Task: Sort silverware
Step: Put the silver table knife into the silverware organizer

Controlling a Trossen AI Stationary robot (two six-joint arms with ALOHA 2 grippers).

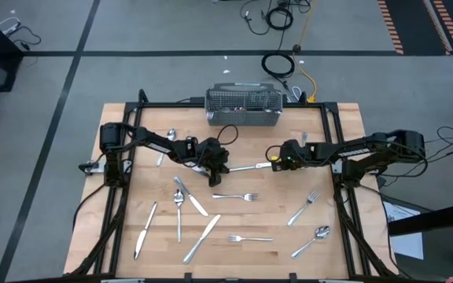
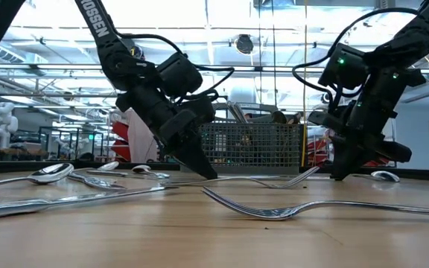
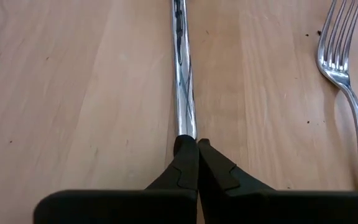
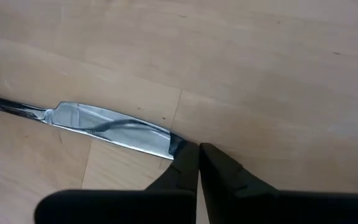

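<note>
**Both Grippers Closed on One Table Knife**

Table (image 1: 116,126): one wooden work surface carries all parts. Two dark arms reach inward from opposite sides and meet near its centre.

Basket (image 1: 243,107): one grey wire-mesh rectangular basket stands at the far edge of the table, midway between the arm bases. In the low view several utensil handles show inside it; their number cannot be told.

Left gripper (image 1: 223,168): fingers pressed together on the handle end of the table knife (image 1: 249,167), with the tips down at the wood. In the left wrist view the closed fingertips (image 3: 187,149) meet the knife's slim shaft.

Right gripper (image 1: 274,164): fingers pressed together at the blade end of the same knife. In the right wrist view the blade tip runs up to the closed fingertips (image 4: 187,155); whether it is actually pinched cannot be told.

Silverware count, high view, loose on the table:
- Forks: three. One (image 1: 235,196) lies just in front of the held knife, one (image 1: 250,238) nearer the front edge, one (image 1: 303,207) on the right.
- Knives: four loose, three front left and one partly under the left gripper, plus the held one. The longest (image 1: 201,238) lies diagonally.
- Spoons: three. One (image 1: 167,144) by the left arm, one (image 1: 178,212) front left, one (image 1: 312,240) front right.
</note>
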